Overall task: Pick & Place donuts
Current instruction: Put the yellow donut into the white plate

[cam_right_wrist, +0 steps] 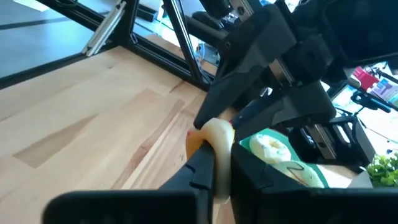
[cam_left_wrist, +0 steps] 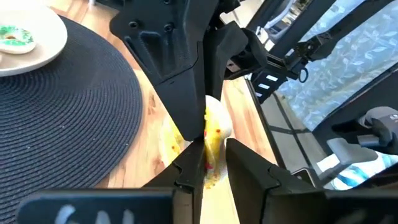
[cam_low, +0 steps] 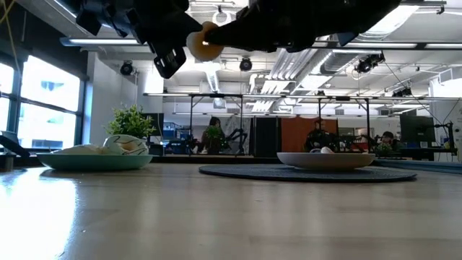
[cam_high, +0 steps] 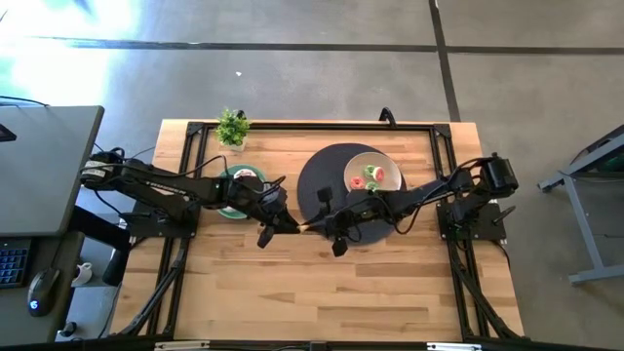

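A yellow-iced donut (cam_left_wrist: 216, 140) hangs in mid-air over the table's middle, between my two grippers; it also shows in the low view (cam_low: 202, 43) and the right wrist view (cam_right_wrist: 214, 138). My left gripper (cam_high: 291, 222) reaches in from the left and my right gripper (cam_high: 318, 222) from the right, tip to tip, both shut on this donut. Two pink and two green donuts (cam_high: 371, 176) lie on the beige plate (cam_high: 388, 162). Pale donuts (cam_right_wrist: 272, 148) lie on the teal plate (cam_high: 230, 208). My left gripper pinches the yellow donut's ring (cam_left_wrist: 214, 163) between its two fingers, coming level from the table's left. The donut is lifted clear of the table. My right gripper pinches the same donut's ring on the opposite side (cam_right_wrist: 219, 160) between its two fingers, coming level from the right. The ring stands on edge between them.
The beige plate sits on a round dark woven mat (cam_high: 322, 177), far and right of the grippers. The teal plate lies under the left arm. A small potted plant (cam_high: 232, 127) stands at the far edge. Bare wood (cam_high: 312, 292) stretches across the near half.
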